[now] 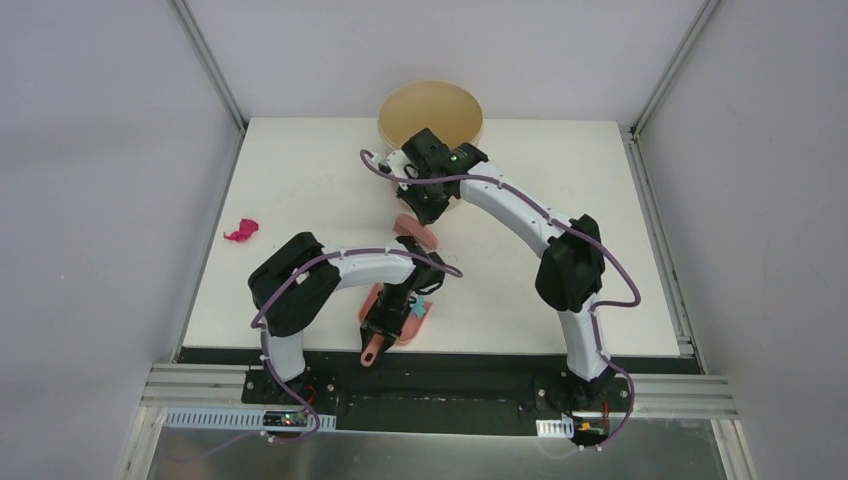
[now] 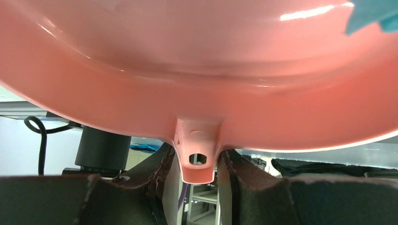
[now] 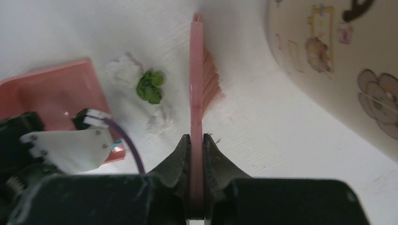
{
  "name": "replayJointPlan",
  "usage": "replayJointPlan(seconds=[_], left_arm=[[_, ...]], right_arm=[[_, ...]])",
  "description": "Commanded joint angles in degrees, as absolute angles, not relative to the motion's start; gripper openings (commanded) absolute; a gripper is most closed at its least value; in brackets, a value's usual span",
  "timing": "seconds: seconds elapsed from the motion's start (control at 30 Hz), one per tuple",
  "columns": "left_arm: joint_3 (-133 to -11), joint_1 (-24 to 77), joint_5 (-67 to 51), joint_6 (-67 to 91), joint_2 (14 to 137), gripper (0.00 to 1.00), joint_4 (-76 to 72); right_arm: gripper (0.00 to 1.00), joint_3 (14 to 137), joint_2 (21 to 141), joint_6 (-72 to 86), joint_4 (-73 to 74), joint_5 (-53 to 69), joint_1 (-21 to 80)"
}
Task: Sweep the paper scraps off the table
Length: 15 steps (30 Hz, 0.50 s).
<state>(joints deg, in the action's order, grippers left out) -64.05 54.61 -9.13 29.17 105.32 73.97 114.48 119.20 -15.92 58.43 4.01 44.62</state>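
Spots one magenta scrap (image 1: 241, 231) stranded far left on the table (image 1: 300, 180), well apart from the rest. Pins the dustpan (image 2: 197, 70) by its handle tab in the left gripper (image 2: 197, 161), jaws closed hard on it, mouth turned to catch, a blue scrap (image 2: 373, 16) already inside. Clamps the brush (image 3: 196, 84) edge-on in the right gripper (image 3: 196, 140), jaws squeezed onto its thin spine, bristles planted just beside the green scrap (image 3: 150, 86) and white scraps (image 3: 123, 70), likely to drive them panward.

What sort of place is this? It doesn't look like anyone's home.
Most likely a robotics test booth, not a home: a plain white tabletop boxed in by grey panel walls, with two white-and-black robot arms bolted at its front edge, gripping a pink plastic dustpan and a pink hand brush.
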Motion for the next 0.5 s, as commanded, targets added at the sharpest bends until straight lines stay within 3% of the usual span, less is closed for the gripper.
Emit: replayJointPlan(seconds=[0.0,0.47], left_arm=[[-66.19,52.93,-8.63,27.42,106.29,0.00,72.04],[-69.40,50.80,-0.60,22.56,103.42,0.00,71.53]], right_arm=[[0.00,119.21,120.56,-18.50,67.08,16.45,46.28],[0.00,121.41,117.95,-14.59,80.51,35.93,45.19]])
